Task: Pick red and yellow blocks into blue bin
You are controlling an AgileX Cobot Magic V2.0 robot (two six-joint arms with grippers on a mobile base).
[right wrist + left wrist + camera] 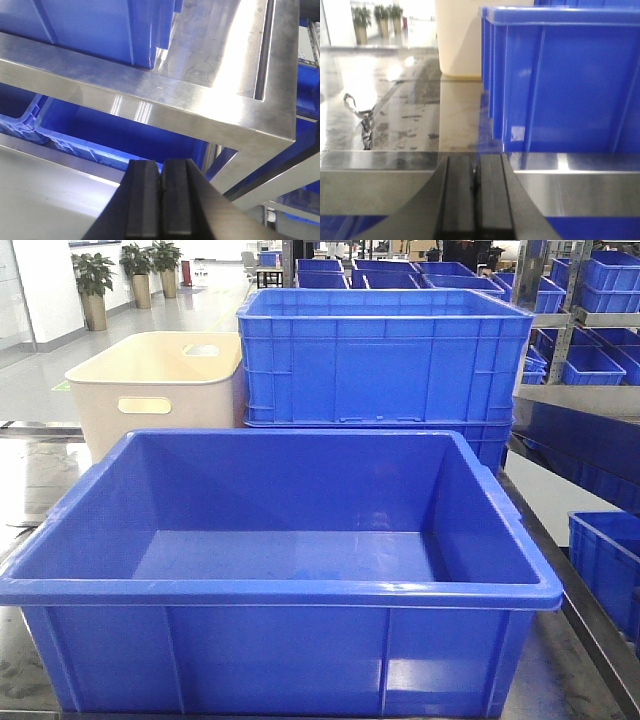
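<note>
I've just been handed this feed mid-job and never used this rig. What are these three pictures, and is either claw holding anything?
It is a two-armed robot. The front camera looks over a steel table at the wide blue bin, which looks empty. Behind it stand a beige tub and a taller blue crate. The other two pictures come from cameras on the wrists. The left gripper is raised beside the bin's ribbed wall, shut, holding nothing. The right gripper is also shut and empty, off the table's corner. No red or yellow block shows anywhere.
</note>
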